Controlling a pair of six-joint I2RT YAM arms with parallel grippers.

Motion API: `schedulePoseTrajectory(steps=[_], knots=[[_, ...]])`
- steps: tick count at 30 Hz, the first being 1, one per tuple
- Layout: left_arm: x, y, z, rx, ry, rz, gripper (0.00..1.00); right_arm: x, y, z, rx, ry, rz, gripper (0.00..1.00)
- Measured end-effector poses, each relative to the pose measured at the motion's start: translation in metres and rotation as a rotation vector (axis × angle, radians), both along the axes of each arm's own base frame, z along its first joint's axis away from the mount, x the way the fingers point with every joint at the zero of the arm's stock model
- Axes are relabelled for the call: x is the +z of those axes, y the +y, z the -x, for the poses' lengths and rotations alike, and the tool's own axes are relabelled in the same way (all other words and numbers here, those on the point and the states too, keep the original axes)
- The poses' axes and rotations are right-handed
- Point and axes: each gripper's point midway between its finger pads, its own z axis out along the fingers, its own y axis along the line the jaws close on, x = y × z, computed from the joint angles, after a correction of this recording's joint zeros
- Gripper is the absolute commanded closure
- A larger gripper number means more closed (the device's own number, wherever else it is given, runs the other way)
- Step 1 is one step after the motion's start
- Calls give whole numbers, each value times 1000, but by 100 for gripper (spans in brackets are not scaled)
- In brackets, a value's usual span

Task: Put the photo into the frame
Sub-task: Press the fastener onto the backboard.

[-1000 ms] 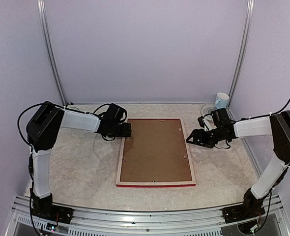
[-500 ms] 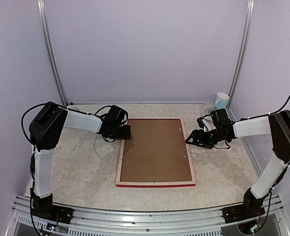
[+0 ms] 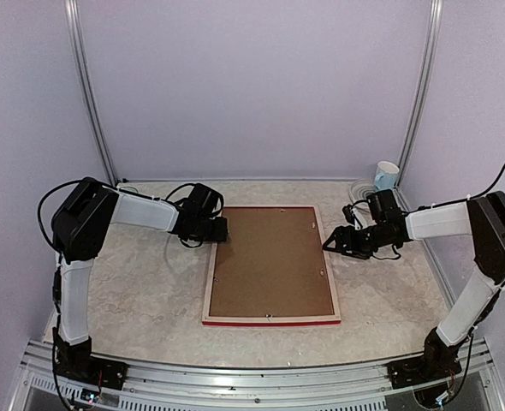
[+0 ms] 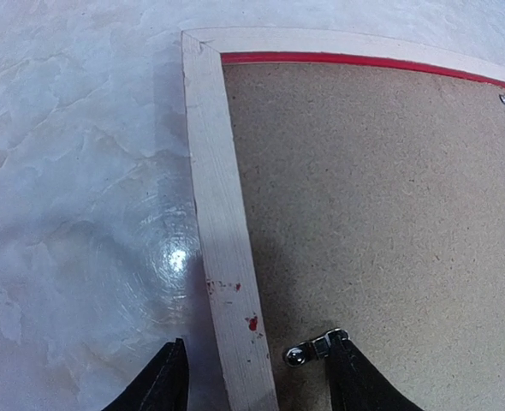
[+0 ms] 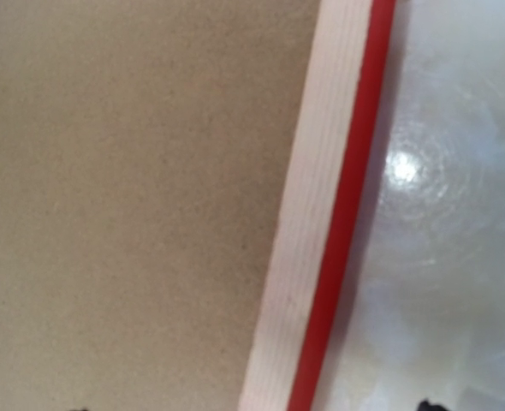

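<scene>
Two arms reach in over the table (image 3: 141, 282) from either side, and between them the frame (image 3: 271, 319) lies flat in the middle, back side up. Its pale wood rim faces the ceiling, with a thin red edge showing along the near side and the far side. A brown backing board (image 3: 271, 261) fills the opening, so what lies under it is hidden from where I stand.

The left gripper (image 3: 220, 229) sits low at the frame's far-left corner. From the left wrist view its two fingers (image 4: 163, 385) are parted and straddle the left rail. One is over the table and the other over the board, with a gap on each side of the wood, so nothing is gripped. A small metal clip (image 4: 314, 348) lies on the board just beside the inner finger.

The right gripper (image 3: 334, 242) hovers at the frame's right rail, towards the far end. Its fingers are spread wide: only their dark tips peek in at the bottom corners of the right wrist view, with the rail and its red edge between them. It holds nothing.

One pale cup (image 3: 387, 175) stands at the far-right corner, well apart from the frame.
</scene>
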Motion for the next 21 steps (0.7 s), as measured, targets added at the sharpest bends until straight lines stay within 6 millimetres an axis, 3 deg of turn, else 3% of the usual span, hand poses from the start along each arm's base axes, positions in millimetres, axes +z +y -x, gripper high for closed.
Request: schedulePoseTrajectory(steps=[21], knots=[[-1,1,-9,31,-10,39,52,-4,1,1,4,12,-2,18]])
